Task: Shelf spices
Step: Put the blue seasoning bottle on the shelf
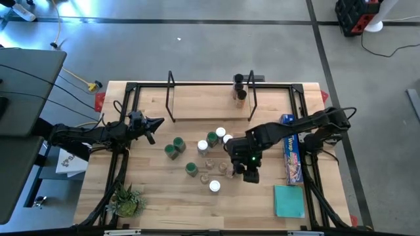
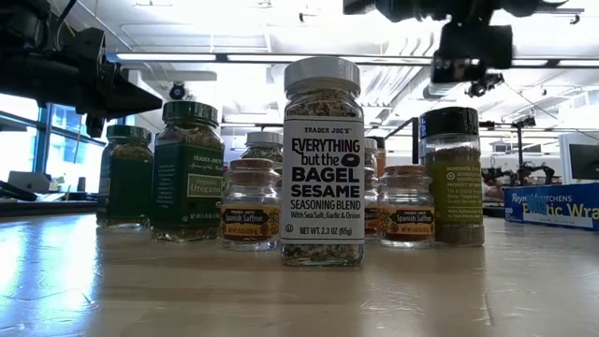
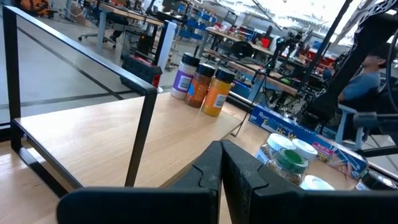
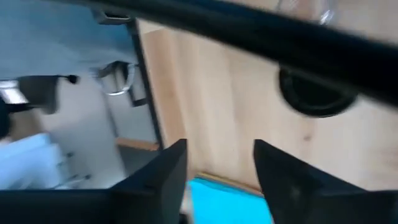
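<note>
I've got the right gripper hanging over the near edge of the jar cluster, fingers apart; most jars sit on the far-left side of those jaws; the plastic-wrap box lies just to their right, a flat pad nearer the front edge; the shelf stands beyond, three jars on its right end; my left gripper, pinched closed, hovers left of the cluster.

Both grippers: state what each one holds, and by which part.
Nothing is held. The left gripper is shut on nothing beside the light-wood shelf; the right gripper is open, empty, above the table.
</note>
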Controlling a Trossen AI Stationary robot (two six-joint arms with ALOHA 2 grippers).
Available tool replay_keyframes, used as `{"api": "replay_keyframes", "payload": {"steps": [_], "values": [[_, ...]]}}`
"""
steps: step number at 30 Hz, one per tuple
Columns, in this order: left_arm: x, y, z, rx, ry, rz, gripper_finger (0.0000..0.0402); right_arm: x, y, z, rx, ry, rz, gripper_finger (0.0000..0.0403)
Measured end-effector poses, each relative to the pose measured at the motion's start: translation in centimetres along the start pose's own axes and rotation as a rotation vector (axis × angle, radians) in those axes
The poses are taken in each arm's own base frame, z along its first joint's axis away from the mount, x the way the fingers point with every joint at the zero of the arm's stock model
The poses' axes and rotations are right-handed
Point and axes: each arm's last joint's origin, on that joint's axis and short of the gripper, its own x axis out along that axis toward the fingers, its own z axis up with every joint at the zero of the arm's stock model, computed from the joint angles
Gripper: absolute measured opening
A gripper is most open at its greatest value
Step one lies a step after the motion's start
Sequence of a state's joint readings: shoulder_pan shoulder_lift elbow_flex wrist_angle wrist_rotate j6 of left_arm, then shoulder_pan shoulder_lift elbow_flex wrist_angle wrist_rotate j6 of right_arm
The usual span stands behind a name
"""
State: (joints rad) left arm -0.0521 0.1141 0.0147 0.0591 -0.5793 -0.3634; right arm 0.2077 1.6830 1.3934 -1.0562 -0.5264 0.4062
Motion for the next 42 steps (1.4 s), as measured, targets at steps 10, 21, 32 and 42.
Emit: {"api": "replay_keyframes", "payload": {"steps": [10,21,32,42], "values": [[0.0,0.0,0.0,0.0,0.0,0.0,0.0005,0.4,0.7,-0.1,-0.147,-0.103,-0.351,0.033],[0.0,0.0,0.0,0.0,0.0,0.0,0.0005,4.4,1.3,1.2,-0.203,-0.12,-0.451,0.0337],[0.0,0.0,0.0,0.0,0.0,0.0,0.0005,5.6,0.5,1.8,-0.199,-0.085,-0.477,0.0224],[0.0,0.0,0.0,0.0,0.0,0.0,0.0005,2.0,0.5,2.0,-0.124,-0.051,-0.439,0.019]]}}
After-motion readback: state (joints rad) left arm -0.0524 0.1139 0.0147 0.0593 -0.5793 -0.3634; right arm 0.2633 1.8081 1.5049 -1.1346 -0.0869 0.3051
